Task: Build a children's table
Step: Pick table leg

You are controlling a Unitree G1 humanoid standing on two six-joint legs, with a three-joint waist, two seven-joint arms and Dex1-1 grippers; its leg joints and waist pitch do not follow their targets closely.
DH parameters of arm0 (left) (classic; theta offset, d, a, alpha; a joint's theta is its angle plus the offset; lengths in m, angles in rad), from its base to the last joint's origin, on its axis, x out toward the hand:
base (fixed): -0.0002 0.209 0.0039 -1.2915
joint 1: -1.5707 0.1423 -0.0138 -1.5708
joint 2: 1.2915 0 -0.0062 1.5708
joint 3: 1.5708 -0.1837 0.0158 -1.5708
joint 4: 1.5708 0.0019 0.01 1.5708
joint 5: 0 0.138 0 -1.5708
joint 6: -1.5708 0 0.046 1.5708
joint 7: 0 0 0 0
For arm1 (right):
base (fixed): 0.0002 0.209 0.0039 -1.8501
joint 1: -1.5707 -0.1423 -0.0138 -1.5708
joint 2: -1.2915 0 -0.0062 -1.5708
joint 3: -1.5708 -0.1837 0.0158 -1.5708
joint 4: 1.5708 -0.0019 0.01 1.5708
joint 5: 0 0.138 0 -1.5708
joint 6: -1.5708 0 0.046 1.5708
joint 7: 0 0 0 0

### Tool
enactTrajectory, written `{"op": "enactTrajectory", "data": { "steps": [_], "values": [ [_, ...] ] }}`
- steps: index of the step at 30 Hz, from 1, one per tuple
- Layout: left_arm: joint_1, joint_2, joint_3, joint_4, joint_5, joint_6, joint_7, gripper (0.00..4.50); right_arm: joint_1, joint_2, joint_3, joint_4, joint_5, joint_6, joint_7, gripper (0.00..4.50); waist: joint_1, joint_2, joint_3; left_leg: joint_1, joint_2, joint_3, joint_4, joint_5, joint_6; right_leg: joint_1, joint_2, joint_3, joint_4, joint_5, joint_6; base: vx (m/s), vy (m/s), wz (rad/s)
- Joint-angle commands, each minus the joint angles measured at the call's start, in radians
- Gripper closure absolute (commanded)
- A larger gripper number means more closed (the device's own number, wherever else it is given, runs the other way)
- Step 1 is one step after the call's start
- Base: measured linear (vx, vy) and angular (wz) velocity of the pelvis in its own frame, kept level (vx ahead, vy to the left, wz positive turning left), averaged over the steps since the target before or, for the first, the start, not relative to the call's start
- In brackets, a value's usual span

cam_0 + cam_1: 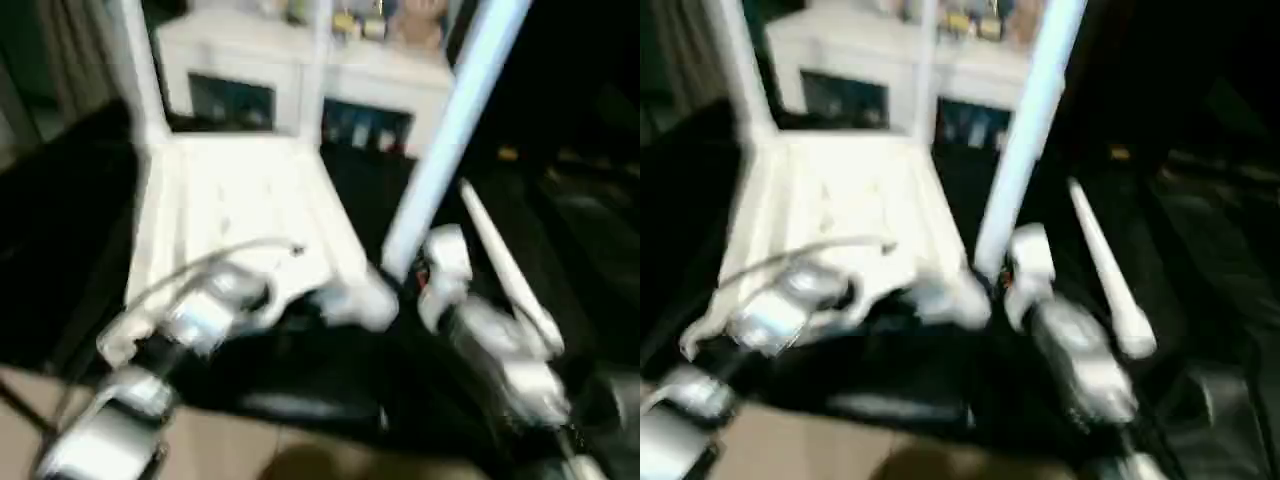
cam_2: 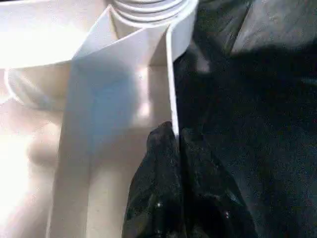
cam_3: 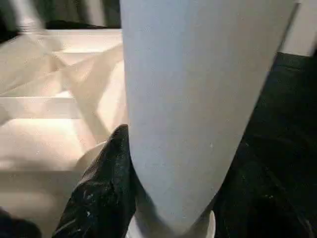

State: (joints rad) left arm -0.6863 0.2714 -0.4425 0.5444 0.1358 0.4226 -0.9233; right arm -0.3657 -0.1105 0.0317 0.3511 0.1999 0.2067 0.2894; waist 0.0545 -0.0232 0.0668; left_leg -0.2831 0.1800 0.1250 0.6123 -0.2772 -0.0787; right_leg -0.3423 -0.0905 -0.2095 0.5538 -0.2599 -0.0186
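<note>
The children's table (image 1: 240, 200) lies upside down on the black work table, ribbed underside up. Two white legs (image 1: 135, 60) (image 1: 315, 70) stand upright in its far corners. My left gripper (image 2: 174, 136) is shut on the thin rim wall (image 2: 171, 89) of the near edge, beside a corner socket (image 2: 148, 7). My right gripper (image 3: 178, 163) is shut on the lower end of a third leg (image 1: 450, 130), which stands tilted beside the near right corner socket (image 1: 365, 300). One black finger (image 3: 106, 183) presses against that leg. Another leg (image 1: 505, 265) lies loose on the black cover to the right.
A white cabinet (image 1: 300, 70) with glass doors stands behind the work table (image 1: 60, 230). A thin cable (image 1: 200, 260) arcs over my left forearm. Beige floor (image 1: 230, 440) shows below the table's near edge.
</note>
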Motion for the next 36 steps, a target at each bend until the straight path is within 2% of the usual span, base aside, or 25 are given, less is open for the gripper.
{"op": "enactTrajectory", "data": {
  "steps": [1, 2, 3, 4, 5, 6, 7, 8, 9, 10, 11, 12, 13, 14, 15, 16, 17, 20, 22, 24, 27, 29, 31, 35, 36],
  "values": [
    [-0.003, -0.028, -0.024, 0.056, 0.042, 0.032, 0.055, 4.50, 0.004, 0.012, -0.048, 0.196, -0.038, 0.091, -0.139, 2.66, -0.012, -0.003, -0.029, -0.007, 0.087, -0.047, -0.152, -0.591, -0.020, 0.018, -0.096, 0.112, -0.030, -0.121, -0.067, 0.010, -0.031, 0.31],
    [-0.006, -0.036, -0.024, 0.061, 0.043, 0.035, 0.064, 4.50, -0.006, 0.019, -0.052, 0.208, -0.035, 0.091, -0.150, 2.66, -0.002, -0.009, 0.003, 0.072, 0.027, -0.004, -0.094, -0.547, -0.022, -0.072, -0.092, 0.083, -0.157, -0.616, -0.006, 0.023, -0.080, 0.31],
    [-0.018, -0.072, -0.025, 0.080, 0.044, 0.048, 0.098, 4.50, -0.047, 0.046, -0.059, 0.255, -0.029, 0.087, -0.191, 2.66, -0.033, -0.013, 0.005, 0.134, -0.016, 0.013, 0.005, -0.451, -0.015, -0.112, -0.088, -0.009, -0.235, -0.848, 0.068, 0.023, -0.080, 0.31],
    [-0.023, -0.094, -0.024, 0.090, 0.047, 0.053, 0.121, 4.50, -0.067, 0.057, -0.059, 0.280, -0.031, 0.082, -0.209, 2.66, -0.050, 0.004, -0.008, 0.112, 0.007, -0.005, -0.015, -0.480, -0.017, -0.067, -0.093, -0.053, -0.222, -0.794, 0.098, 0.000, 0.000, 0.00],
    [-0.027, -0.108, -0.023, 0.097, 0.051, 0.057, 0.137, 4.50, -0.079, 0.064, -0.060, 0.294, -0.035, 0.080, -0.224, 2.66, -0.034, 0.053, -0.021, -0.068, 0.111, -0.052, -0.178, -0.763, -0.019, 0.111, -0.066, 0.014, 0.050, -0.401, 0.047, 0.003, 0.110, -0.30],
    [-0.029, -0.121, -0.021, 0.105, 0.054, 0.061, 0.151, 4.50, -0.089, 0.070, -0.058, 0.304, -0.040, 0.083, -0.230, 2.66, -0.021, 0.046, -0.021, -0.076, 0.110, -0.037, -0.223, -0.899, -0.008, 0.074, -0.034, 0.063, 0.110, 0.017, -0.015, 0.003, 0.110, -0.30],
    [-0.029, -0.121, -0.021, 0.105, 0.054, 0.061, 0.151, 4.50, -0.089, 0.070, -0.058, 0.304, -0.040, 0.083, -0.230, 2.66, -0.011, 0.039, -0.019, -0.043, 0.106, -0.031, -0.231, -0.916, 0.008, 0.044, -0.032, 0.090, 0.110, 0.019, -0.014, 0.021, 0.001, 0.20],
    [-0.030, -0.129, -0.020, 0.110, 0.057, 0.063, 0.158, 4.50, -0.094, 0.074, -0.058, 0.309, -0.042, 0.085, -0.233, 2.66, -0.001, -0.024, -0.019, 0.041, 0.057, -0.004, -0.166, -0.785, 0.007, -0.027, -0.054, 0.148, 0.018, -0.297, -0.010, 0.113, -0.123, 0.31],
    [-0.030, -0.129, -0.020, 0.110, 0.057, 0.063, 0.158, 4.50, -0.094, 0.074, -0.058, 0.309, -0.042, 0.085, -0.233, 2.66, 0.006, -0.053, -0.029, 0.012, 0.013, -0.005, -0.099, -0.477, 0.016, -0.037, -0.110, 0.183, -0.068, -0.706, 0.031, 0.113, -0.123, 0.31],
    [-0.029, -0.137, -0.017, 0.108, 0.057, 0.073, 0.167, 4.50, -0.102, 0.080, -0.061, 0.320, -0.043, 0.087, -0.238, 2.66, 0.022, -0.058, -0.038, -0.017, 0.010, -0.005, -0.093, -0.329, 0.024, -0.015, -0.124, 0.203, -0.077, -0.783, 0.052, 0.083, -0.123, -0.12],
    [-0.029, -0.145, -0.014, 0.106, 0.057, 0.079, 0.173, 4.50, -0.110, 0.082, -0.063, 0.331, -0.043, 0.088, -0.242, 2.66, 0.038, -0.058, -0.068, -0.045, 0.026, -0.015, -0.109, -0.070, 0.031, 0.015, -0.121, 0.213, -0.049, -0.587, 0.048, 0.023, -0.088, -0.15],
    [-0.029, -0.146, -0.014, 0.106, 0.056, 0.081, 0.175, 4.50, -0.113, 0.084, -0.064, 0.336, -0.043, 0.087, -0.244, 2.66, 0.037, -0.042, -0.068, -0.045, 0.038, -0.016, -0.115, 0.065, 0.030, 0.006, -0.097, 0.201, -0.022, -0.247, -0.014, 0.023, -0.088, -0.15],
    [-0.030, -0.152, -0.012, 0.107, 0.052, 0.085, 0.183, 4.50, -0.125, 0.088, -0.067, 0.356, -0.044, 0.084, -0.251, 2.66, 0.037, -0.053, -0.072, -0.047, 0.035, -0.012, -0.112, 0.099, 0.037, 0.011, -0.085, 0.196, -0.008, -0.108, -0.032, 0.038, -0.070, -0.06],
    [-0.030, -0.152, -0.012, 0.107, 0.052, 0.085, 0.183, 4.50, -0.125, 0.088, -0.067, 0.356, -0.044, 0.084, -0.251, 2.66, 0.039, -0.040, -0.064, -0.048, 0.035, -0.009, -0.119, 0.075, 0.032, 0.007, -0.080, 0.196, -0.008, -0.045, -0.061, 0.000, 0.000, 0.00],
    [-0.032, -0.153, -0.006, 0.117, 0.051, 0.077, 0.189, 4.50, -0.139, 0.090, -0.066, 0.380, -0.046, 0.077, -0.253, 2.66, 0.036, -0.042, -0.073, -0.051, 0.035, 0.000, -0.113, 0.087, 0.028, 0.018, -0.071, 0.190, 0.002, 0.116, -0.123, 0.000, 0.000, 0.00],
    [-0.032, -0.151, -0.005, 0.119, 0.051, 0.075, 0.189, 4.50, -0.141, 0.090, -0.064, 0.383, -0.047, 0.075, -0.251, 2.66, 0.034, -0.041, -0.070, -0.052, 0.036, 0.002, -0.115, 0.070, 0.023, 0.017, -0.069, 0.189, 0.001, 0.121, -0.138, 0.000, 0.000, 0.00],
    [-0.031, -0.149, -0.003, 0.121, 0.051, 0.071, 0.189, 4.50, -0.145, 0.090, -0.062, 0.388, -0.049, 0.073, -0.249, 2.66, 0.034, -0.042, -0.064, -0.048, 0.040, 0.006, -0.121, 0.005, 0.015, 0.016, -0.068, 0.189, -0.007, 0.063, -0.156, 0.000, 0.000, 0.00],
    [-0.033, -0.145, 0.001, 0.130, 0.053, 0.067, 0.190, 4.50, -0.159, 0.091, -0.056, 0.410, -0.057, 0.062, -0.248, 2.66, 0.031, -0.043, -0.060, -0.046, 0.048, 0.006, -0.135, -0.135, -0.007, 0.012, -0.072, 0.189, -0.028, -0.171, -0.138, 0.000, 0.000, 0.00],
    [-0.033, -0.143, 0.004, 0.135, 0.055, 0.064, 0.192, 4.50, -0.165, 0.092, -0.052, 0.416, -0.064, 0.057, -0.241, 2.66, 0.029, -0.042, -0.060, -0.042, 0.052, 0.004, -0.139, -0.183, -0.017, 0.005, -0.073, 0.189, -0.036, -0.251, -0.120, 0.000, 0.000, 0.00],
    [-0.032, -0.137, 0.008, 0.138, 0.057, 0.060, 0.194, 4.50, -0.171, 0.095, -0.046, 0.417, -0.077, 0.050, -0.230, 2.66, 0.028, -0.043, -0.064, -0.043, 0.053, 0.004, -0.141, -0.168, -0.018, 0.006, -0.071, 0.189, -0.035, -0.224, -0.117, 0.000, 0.000, 0.00],
    [-0.032, -0.133, 0.009, 0.135, 0.057, 0.054, 0.193, 4.50, -0.178, 0.095, -0.042, 0.419, -0.083, 0.038, -0.221, 2.66, 0.026, -0.042, -0.060, -0.045, 0.053, 0.007, -0.142, -0.156, -0.017, 0.005, -0.071, 0.190, -0.035, -0.189, -0.126, 0.000, 0.000, 0.00],
    [-0.031, -0.128, 0.010, 0.134, 0.056, 0.039, 0.188, 4.50, -0.182, 0.097, -0.053, 0.410, -0.064, 0.026, -0.196, 2.10, 0.026, -0.040, -0.060, -0.043, 0.053, 0.008, -0.142, -0.171, -0.016, 0.002, -0.072, 0.191, -0.038, -0.210, -0.127, 0.000, 0.000, 0.00],
    [-0.031, -0.123, 0.010, 0.133, 0.057, 0.025, 0.184, 4.50, -0.182, 0.099, -0.059, 0.390, -0.045, 0.014, -0.163, 1.94, 0.026, -0.041, -0.060, -0.045, 0.053, 0.007, -0.142, -0.180, -0.011, 0.002, -0.073, 0.192, -0.041, -0.232, -0.125, 0.000, 0.000, 0.00],
    [-0.028, -0.110, 0.009, 0.125, 0.057, 0.009, 0.172, 4.50, -0.177, 0.093, -0.053, 0.345, -0.029, -0.002, -0.104, 1.61, 0.031, -0.035, -0.062, -0.046, 0.056, 0.011, -0.138, -0.115, -0.003, 0.006, -0.073, 0.192, -0.030, -0.135, -0.155, 0.000, 0.000, 0.00],
    [-0.026, -0.105, 0.010, 0.119, 0.056, 0.009, 0.168, 4.50, -0.173, 0.090, -0.049, 0.321, -0.020, -0.001, -0.077, 1.61, 0.031, -0.040, -0.062, -0.048, 0.054, 0.013, -0.136, -0.091, 0.006, 0.010, -0.072, 0.191, -0.026, -0.108, -0.161, 0.000, 0.000, 0.00]
  ]
}}
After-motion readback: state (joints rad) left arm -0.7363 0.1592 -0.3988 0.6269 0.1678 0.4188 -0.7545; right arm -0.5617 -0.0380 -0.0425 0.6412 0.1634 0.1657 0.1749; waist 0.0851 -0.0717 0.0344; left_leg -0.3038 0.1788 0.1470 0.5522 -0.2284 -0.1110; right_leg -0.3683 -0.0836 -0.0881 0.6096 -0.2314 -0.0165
